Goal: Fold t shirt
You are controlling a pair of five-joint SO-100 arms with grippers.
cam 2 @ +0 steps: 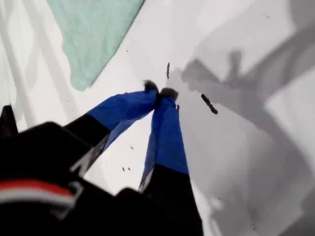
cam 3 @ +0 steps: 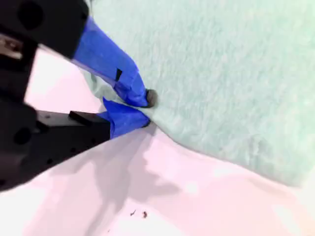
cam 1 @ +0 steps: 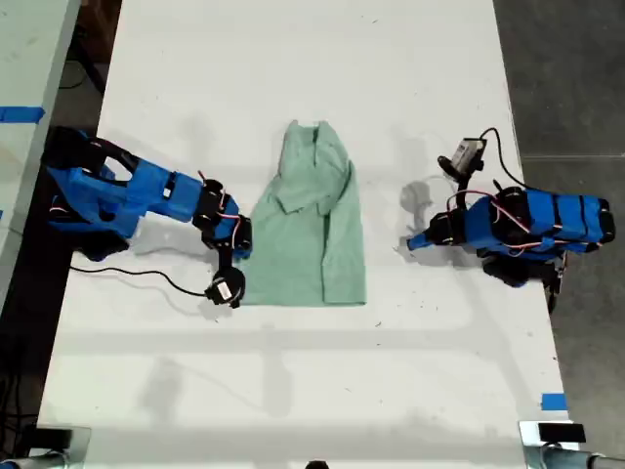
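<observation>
Mint-green wrinkled cloth t shirt (cam 1: pixel 311 220) lies on bare white worktop (cam 1: pixel 312 391); my second gripper (cam 3: pixel 146 109) pinches its edge; my first gripper (cam 2: pixel 160 92), jaws together, holds nothing.

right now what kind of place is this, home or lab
Most likely a lab or workshop bench, not a home: two blue arms sit on a plain white table with loose cables, blue tape marks its edge, and bare grey floor surrounds it. Only the t shirt lies between them.

my first end effector (cam 2: pixel 160 92): tips together over table (cam 2: pixel 256 147) | t shirt (cam 2: pixel 91 34): apart, beyond tips
</observation>
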